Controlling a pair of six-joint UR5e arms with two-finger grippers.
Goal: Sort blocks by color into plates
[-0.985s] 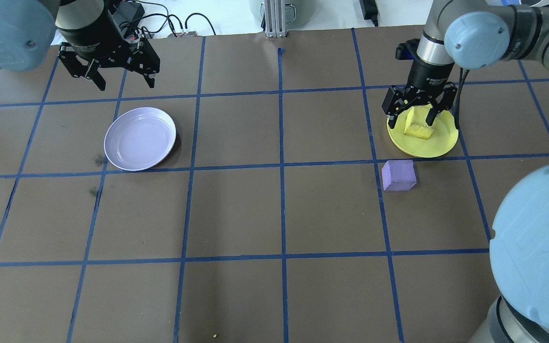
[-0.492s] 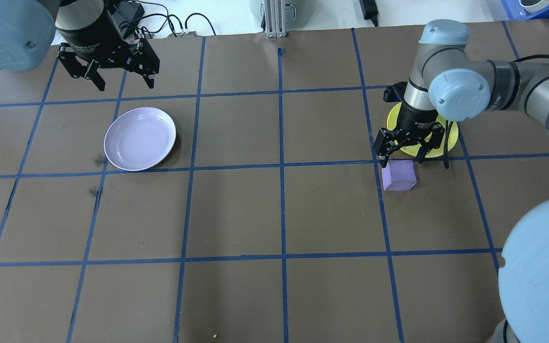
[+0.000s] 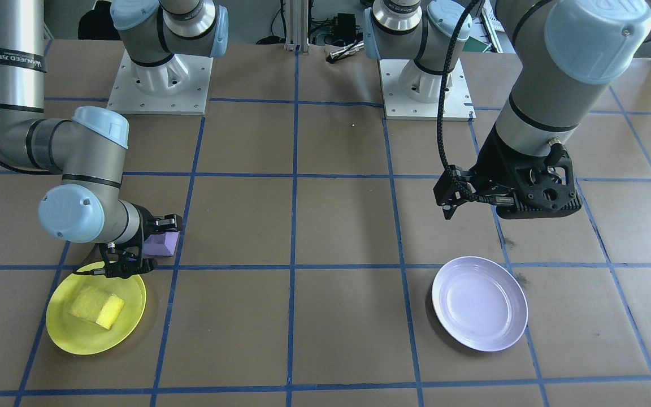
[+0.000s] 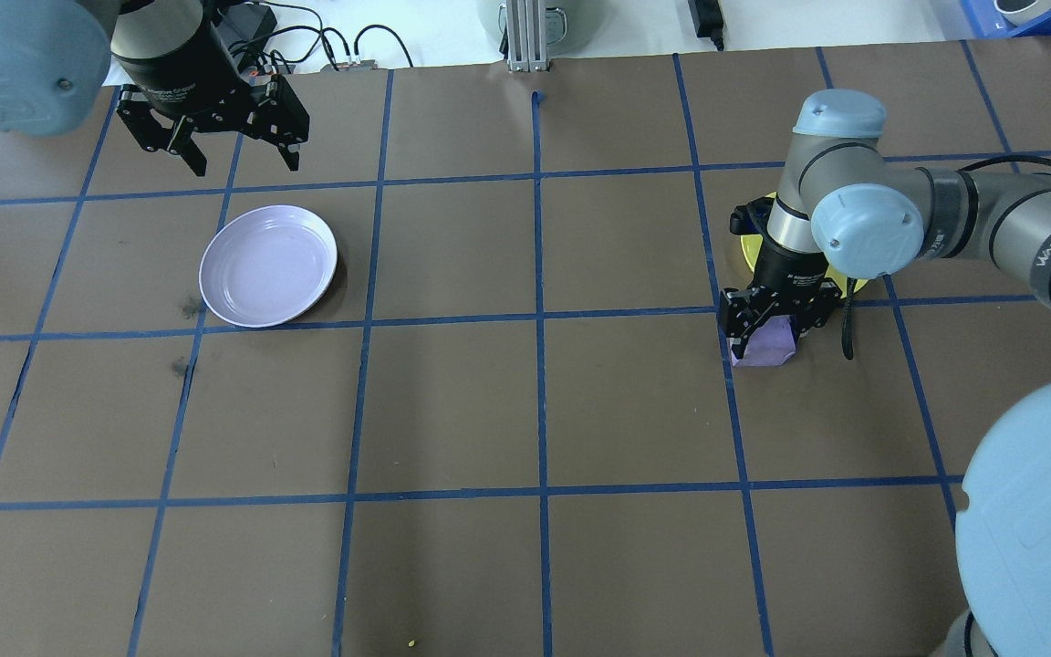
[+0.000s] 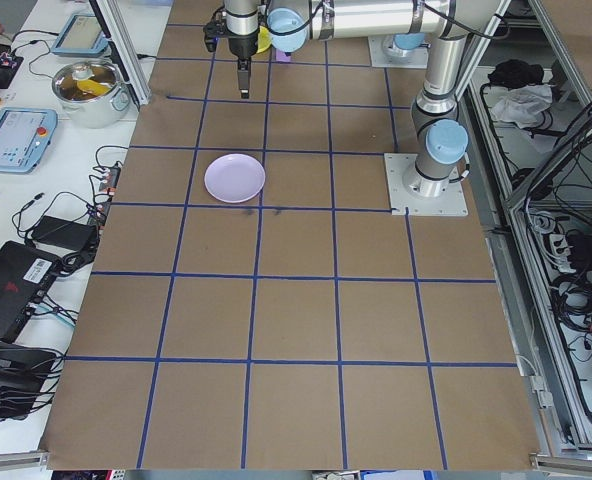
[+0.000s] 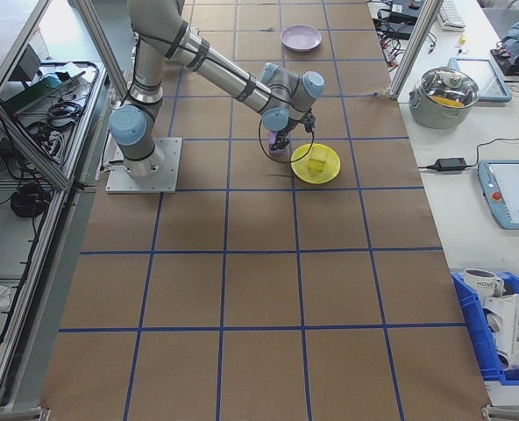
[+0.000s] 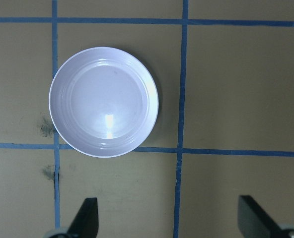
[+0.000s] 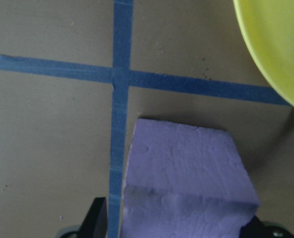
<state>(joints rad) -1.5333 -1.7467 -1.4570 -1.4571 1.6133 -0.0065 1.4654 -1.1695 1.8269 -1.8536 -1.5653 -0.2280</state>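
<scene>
Lavender plate (image 4: 268, 265) comes first on the left of the overhead view, lying bare on the brown table (image 4: 525, 411) with nothing in it. The left gripper (image 4: 213, 128) hangs just beyond it, fingers spread wide and holding nothing; its wrist camera looks straight down on the plate.

Far across to the right, the right gripper (image 4: 770, 330) is down over the purple block (image 4: 766, 347), which sits on the table beside a blue tape crossing. Its fingers are spread and straddle the block, one on either side; the wrist view shows the block filling the gap, but I judge it is not yet pinched. Just beyond lies the yellow plate (image 3: 71, 333), with the yellow block (image 3: 96, 306) resting inside it.

Half the sorting looks done. The step in hand is the pick of the purple block. Next the fingers need to close squarely on its two faces, lift, and carry it well across the table to the lavender plate.
</scene>
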